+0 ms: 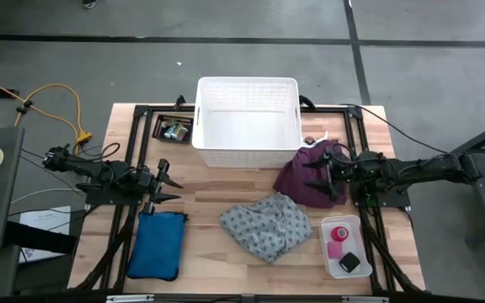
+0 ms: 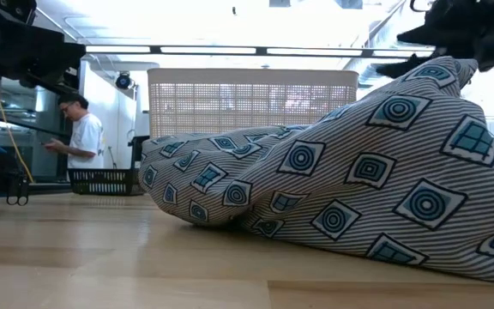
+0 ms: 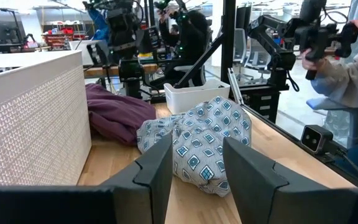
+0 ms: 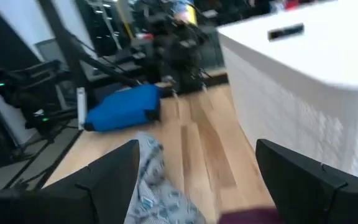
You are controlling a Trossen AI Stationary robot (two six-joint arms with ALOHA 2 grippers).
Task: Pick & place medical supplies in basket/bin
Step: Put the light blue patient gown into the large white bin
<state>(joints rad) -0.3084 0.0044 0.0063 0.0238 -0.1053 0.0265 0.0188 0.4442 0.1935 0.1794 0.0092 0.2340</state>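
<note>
Below the right gripper (image 1: 314, 174), jaws spread and empty, lay the purple cloth (image 1: 303, 178); gathering its bunched middle seemed wisest.

Prob. robotics lab: other arm rigs (image 3: 120, 31), concrete floor (image 1: 445, 50).

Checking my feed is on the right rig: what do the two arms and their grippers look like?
Both arms are dark, near-black, jointed links with cables along them. The left gripper ends in two thin, pointed black fingers; in its wrist view the fingers look like broad, angular dark slabs. The right gripper matches, with flat dark fingers. No markings show.
</note>
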